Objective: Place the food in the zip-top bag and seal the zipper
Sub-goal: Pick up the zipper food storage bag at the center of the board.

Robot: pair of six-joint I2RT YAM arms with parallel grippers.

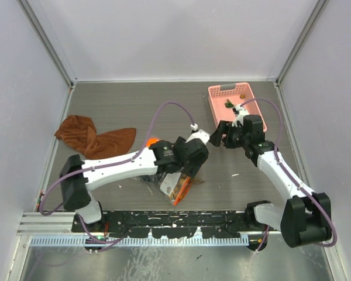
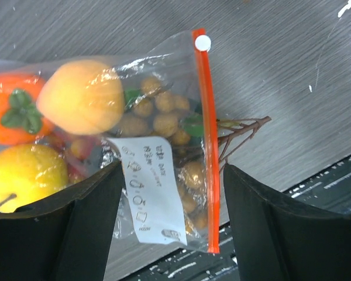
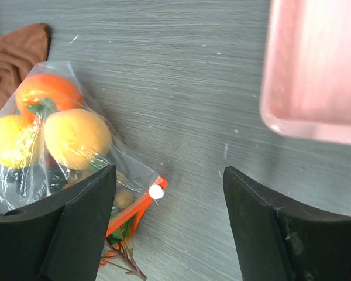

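Nearest, close to the front edge of the table (image 1: pixel 123 111): zip-top bag (image 1: pixel 176 188), clear, crinkled, lying flat. Left pincer (image 1: pixel 184 175) right above it, released, jaws wide and straddling the bag's mouth end; nothing gripped. Contact with the plastic: cannot tell.

Left wrist view, bag (image 2: pixel 158 64) contents: orange fruit with green leaves (image 2: pixel 11 117), peach-coloured fruit (image 2: pixel 82 96), yellow fruit (image 2: pixel 23 175), tan berries (image 2: pixel 164 114) pressed against the mouth. White label (image 2: pixel 149 187) on the plastic. Zipper (image 2: pixel 207 146) runs along the mouth edge, white slider (image 2: pixel 203 42) at one end. Brown twig (image 2: pixel 240 132) pokes out past the strip onto the table.

Right wrist view: zipper (image 3: pixel 134 211) shows as two orange lines parted at the twig end, so not fully sealed.

Farther back, right pincer (image 1: pixel 222 134) released, jaws spread over the table, near the bag.

Brown cloth (image 1: pixel 93 137) crumpled on the left side.

Farthest, pink basket (image 1: pixel 213 102) at the back right, a small green bit (image 1: pixel 229 103) inside.
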